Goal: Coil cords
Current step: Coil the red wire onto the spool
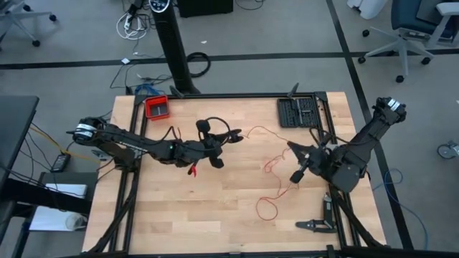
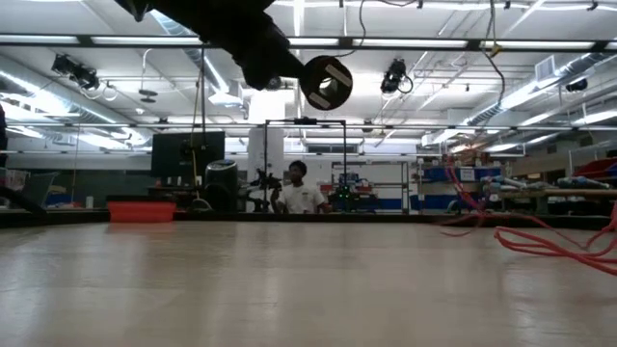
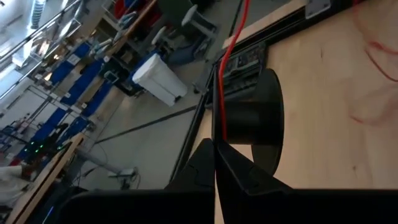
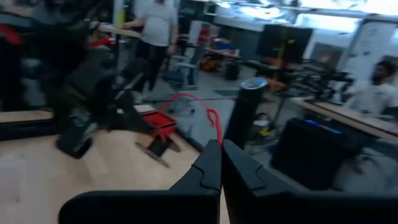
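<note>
The thin red cord [image 1: 271, 166] lies in loose loops on the wooden table between the two arms, and shows at the right of the low view [image 2: 540, 243]. My left gripper [image 1: 231, 139] is at the table's middle, shut on one end of the cord. A black spool [image 3: 255, 118] stands just past its fingers and hangs high in the low view [image 2: 326, 82]. My right gripper [image 1: 295, 175] is right of the middle, shut on another stretch of the cord. My left gripper pinches the red cord [image 3: 219, 127] between its two shut fingertips. From the fingers the cord runs away past the black spool, off the table surface. My right gripper pinches the red cord [image 4: 217, 132] between its shut fingertips. A small loop of cord [image 4: 194, 99] stands up beyond the fingers.
A red tray [image 1: 156, 107] sits at the far left of the table. A black tool case [image 1: 297, 111] is at the far right. Pliers [image 1: 315, 224] lie near the front right corner. A black cable loop [image 1: 224, 132] is by the left gripper. People stand beyond the table.
</note>
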